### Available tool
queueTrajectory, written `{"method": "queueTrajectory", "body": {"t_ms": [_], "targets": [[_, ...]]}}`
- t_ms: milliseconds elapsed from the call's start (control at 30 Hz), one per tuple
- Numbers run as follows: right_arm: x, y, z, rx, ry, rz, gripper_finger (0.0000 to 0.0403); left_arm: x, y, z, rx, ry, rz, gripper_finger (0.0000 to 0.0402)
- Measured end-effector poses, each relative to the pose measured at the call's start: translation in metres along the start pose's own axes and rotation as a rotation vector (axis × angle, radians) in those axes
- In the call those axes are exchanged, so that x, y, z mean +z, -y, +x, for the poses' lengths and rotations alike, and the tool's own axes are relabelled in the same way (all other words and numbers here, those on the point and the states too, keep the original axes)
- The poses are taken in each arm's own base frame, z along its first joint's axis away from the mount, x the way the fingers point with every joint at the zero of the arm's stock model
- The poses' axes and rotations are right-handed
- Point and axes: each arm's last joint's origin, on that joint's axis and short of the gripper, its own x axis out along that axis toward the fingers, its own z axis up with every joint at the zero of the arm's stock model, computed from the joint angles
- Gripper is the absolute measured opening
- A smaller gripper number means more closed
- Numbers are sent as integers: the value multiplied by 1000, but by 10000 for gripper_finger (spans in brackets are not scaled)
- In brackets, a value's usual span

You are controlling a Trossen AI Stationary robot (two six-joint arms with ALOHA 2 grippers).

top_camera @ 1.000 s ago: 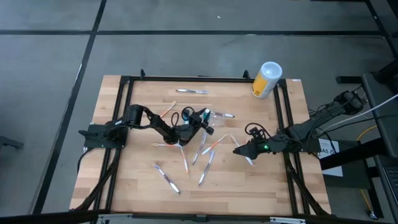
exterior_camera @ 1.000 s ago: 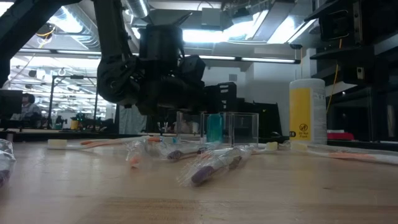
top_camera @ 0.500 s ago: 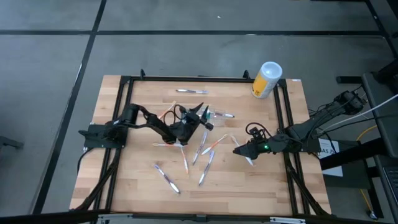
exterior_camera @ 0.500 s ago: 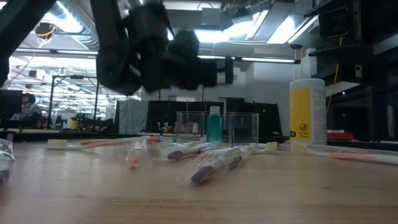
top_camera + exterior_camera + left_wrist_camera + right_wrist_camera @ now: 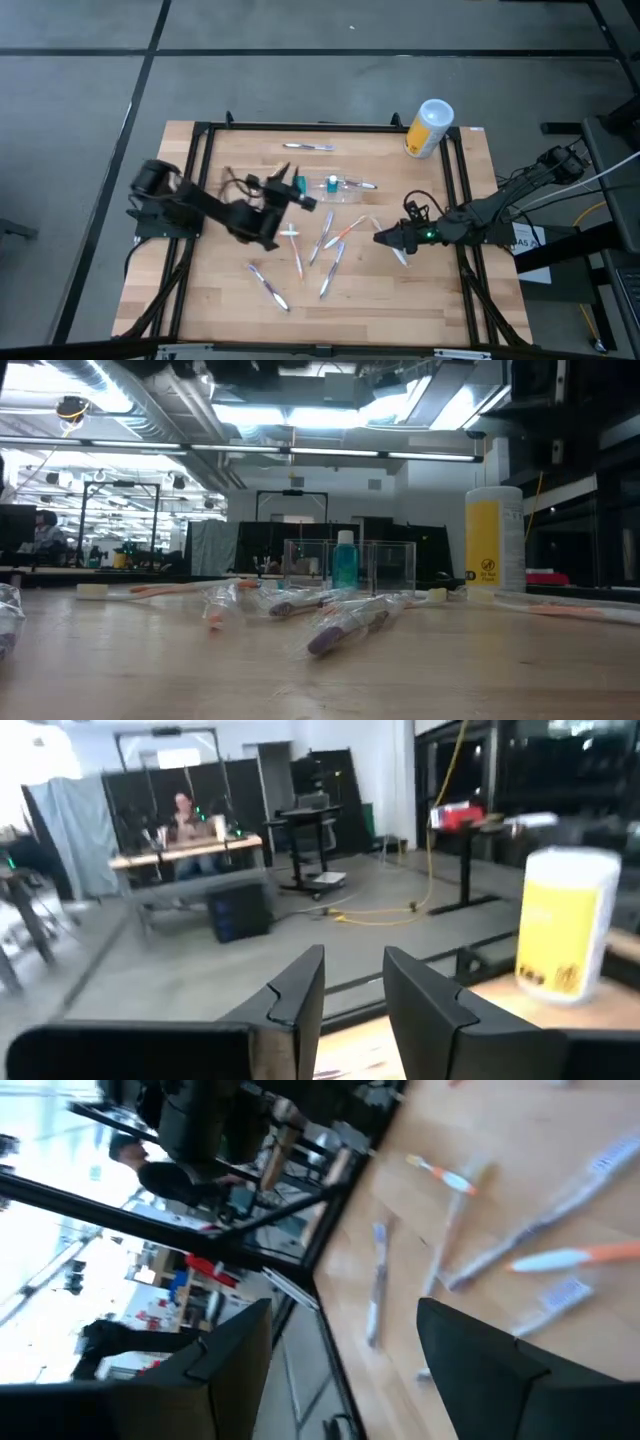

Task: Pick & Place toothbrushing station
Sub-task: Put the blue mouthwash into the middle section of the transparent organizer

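On wooden table (image 5: 400, 300), clear plastic toothbrushing station (image 5: 350, 566) standing untouched, nothing moved yet; left gripper (image 5: 352, 992) empty, fingers parted; right gripper (image 5: 340, 1350) spread wide.

Grey floor (image 5: 90, 120) with dark seams; ceiling strip lights (image 5: 300, 415); desks (image 5: 185, 850) behind wooden table (image 5: 400, 290).

- You are looking at a robotics lab or workshop, not a home.
- Your wooden desk (image 5: 400, 300) sits in a black metal frame (image 5: 300, 127) on a grey concrete floor (image 5: 80, 120).
- Behind it you see open ceiling ducts (image 5: 150, 405), strip lights (image 5: 340, 455) and curtain partitions (image 5: 210, 545).
- A person (image 5: 185, 815) sits at a far workbench (image 5: 190, 850); yellow cable (image 5: 440, 850) trails across the floor.
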Motion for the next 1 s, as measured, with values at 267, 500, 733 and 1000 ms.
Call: {"method": "queueTrajectory", "body": {"t_ms": [267, 500, 733, 1000], "targets": [[4, -11, -1, 93, 74, -84, 252, 42, -32, -17, -64, -1, -232, 77], [9, -22, -3, 193, 139, -169, 252, 82, -51, -45, -376, 243, -365, 77], [16, -35, -8, 311, 221, -220, 252, 163, -84, -47, -517, 383, -197, 77], [18, -39, -10, 341, 256, -272, 252, 229, -139, -25, -468, 127, -41, 77]]}}
